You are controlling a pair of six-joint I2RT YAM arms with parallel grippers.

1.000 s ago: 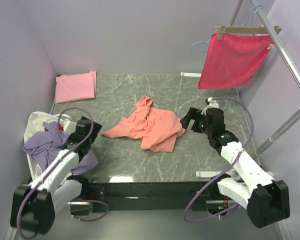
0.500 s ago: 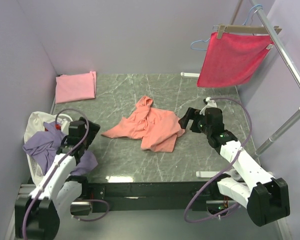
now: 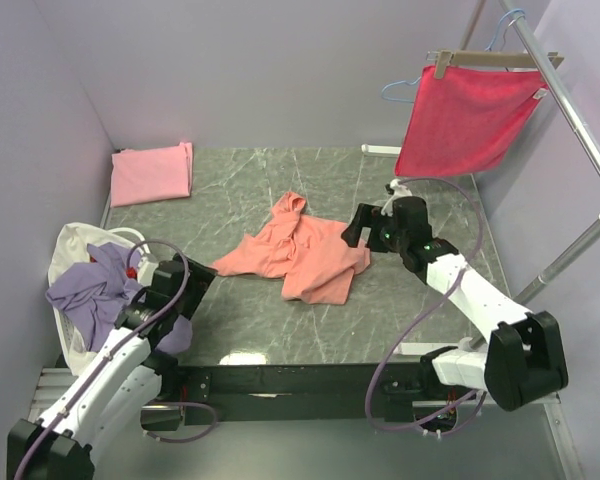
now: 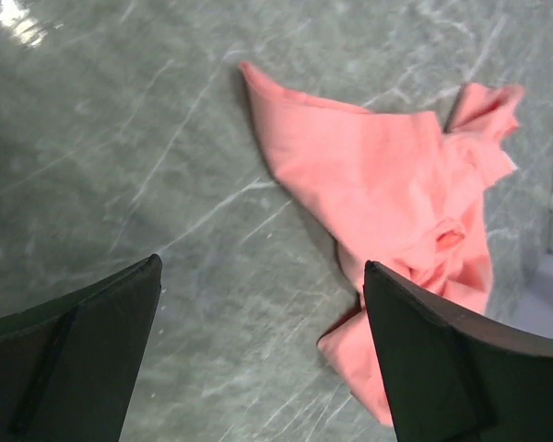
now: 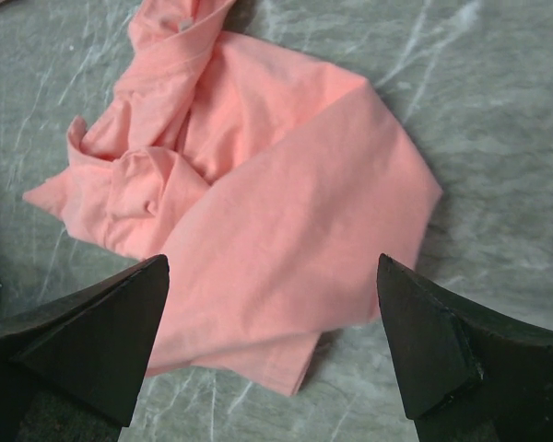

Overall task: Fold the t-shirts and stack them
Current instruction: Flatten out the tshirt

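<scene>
A crumpled salmon-orange t-shirt (image 3: 298, 252) lies in the middle of the marble table; it also shows in the left wrist view (image 4: 387, 193) and the right wrist view (image 5: 258, 203). A folded light pink t-shirt (image 3: 152, 172) lies at the far left corner. A lavender t-shirt (image 3: 92, 290) and a cream one (image 3: 75, 245) hang in a basket at the left edge. My left gripper (image 3: 195, 280) is open and empty, left of the salmon shirt. My right gripper (image 3: 355, 228) is open and empty, above the shirt's right edge.
A bright crimson square cloth (image 3: 465, 120) hangs from a hanger on a metal rail (image 3: 570, 110) at the back right. The white basket (image 3: 65, 340) sits on the table's front left corner. Purple walls enclose the table on three sides.
My left gripper has moved right, away from the basket toward the salmon shirt's left tip. My right gripper has moved left and farther back, over the shirt's right edge.
</scene>
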